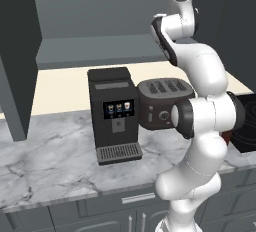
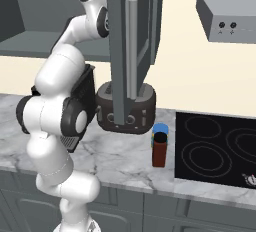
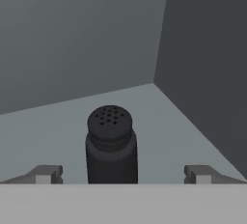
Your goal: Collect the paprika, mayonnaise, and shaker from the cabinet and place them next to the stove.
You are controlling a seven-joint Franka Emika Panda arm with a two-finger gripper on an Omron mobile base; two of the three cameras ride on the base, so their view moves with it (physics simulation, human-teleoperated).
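"Where is the shaker (image 3: 110, 146)?"

"On the cabinet (image 3: 72, 39) shelf, standing straight up, right in front of the gripper (image 3: 123, 174), in line with the gap."

"Is the gripper holding it?"

"No. Its fingers (image 3: 46, 174) are spread wide, one each side."

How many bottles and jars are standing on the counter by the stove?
2. The paprika stands on the counter left of the stove; the mayonnaise is right behind it, mostly hidden. The shaker is in the cabinet.
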